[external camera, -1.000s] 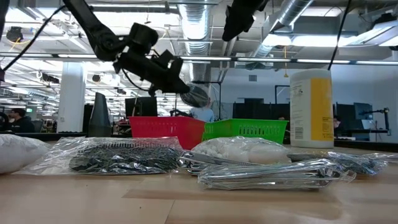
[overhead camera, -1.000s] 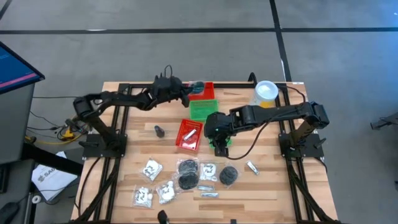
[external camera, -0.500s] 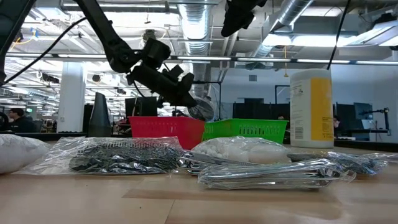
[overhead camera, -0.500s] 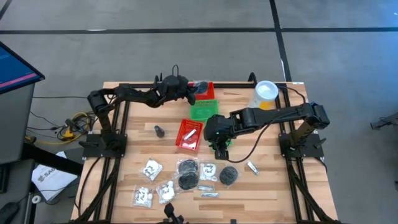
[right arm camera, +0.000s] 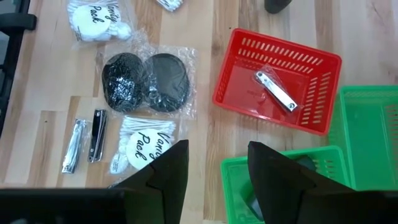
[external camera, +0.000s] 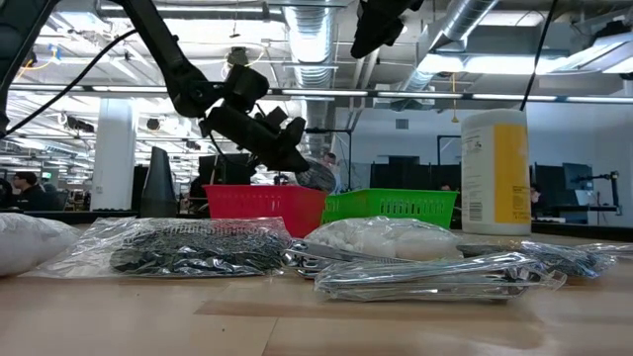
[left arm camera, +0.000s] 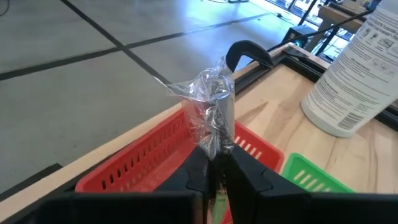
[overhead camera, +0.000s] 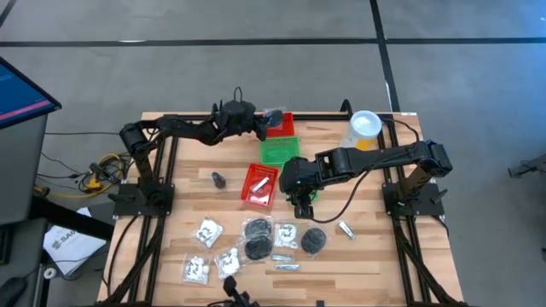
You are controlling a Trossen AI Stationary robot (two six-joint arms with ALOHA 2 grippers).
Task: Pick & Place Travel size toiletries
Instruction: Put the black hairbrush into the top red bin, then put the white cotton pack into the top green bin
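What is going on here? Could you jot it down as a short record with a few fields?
left pincer: shut on a clear packet, held above the far red basket
right pincer: open, empty, over a green basket
near red basket: holds a nail clipper
table: more packets lie at the near edge
yellow canister: far right corner

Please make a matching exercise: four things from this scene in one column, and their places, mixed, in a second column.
1 clear packet
2 nail clipper
3 yellow canister
4 black discs

A in a red basket
B on the bare table
C in the left gripper
D standing at the table's far corner

Pairs: 1-C, 2-A, 3-D, 4-B
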